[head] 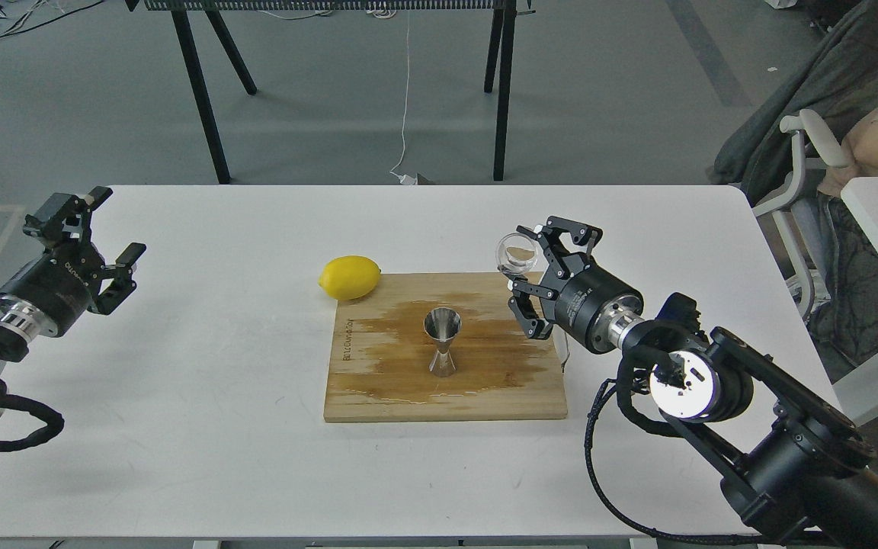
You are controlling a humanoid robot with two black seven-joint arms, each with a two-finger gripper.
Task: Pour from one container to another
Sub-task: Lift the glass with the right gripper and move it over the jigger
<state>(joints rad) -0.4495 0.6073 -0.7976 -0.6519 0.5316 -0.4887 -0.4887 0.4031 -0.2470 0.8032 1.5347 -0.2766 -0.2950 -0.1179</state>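
Right of the jigger [443,343], the right pincer [528,276] is pinching the tipped cup [516,254]; it needs centring over the jigger's mouth, while the left pincer [101,238] is idling spread.

Colours on the white table [218,457]
Yellow lemon [350,277]; pale wooden board [378,400] blotched with darker brown stains; shiny silver jigger [443,342]; clear, colourless glass cup [516,255]; both grippers black, left [96,240] and right [538,278]

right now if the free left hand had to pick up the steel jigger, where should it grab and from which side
Probably at the narrow waist of the jigger, coming in level from its left. It stands upright on the wet cutting board, and the cones flare above and below the waist, so fingers should seat there. The left hand is open; the right hand holds the glass cup.
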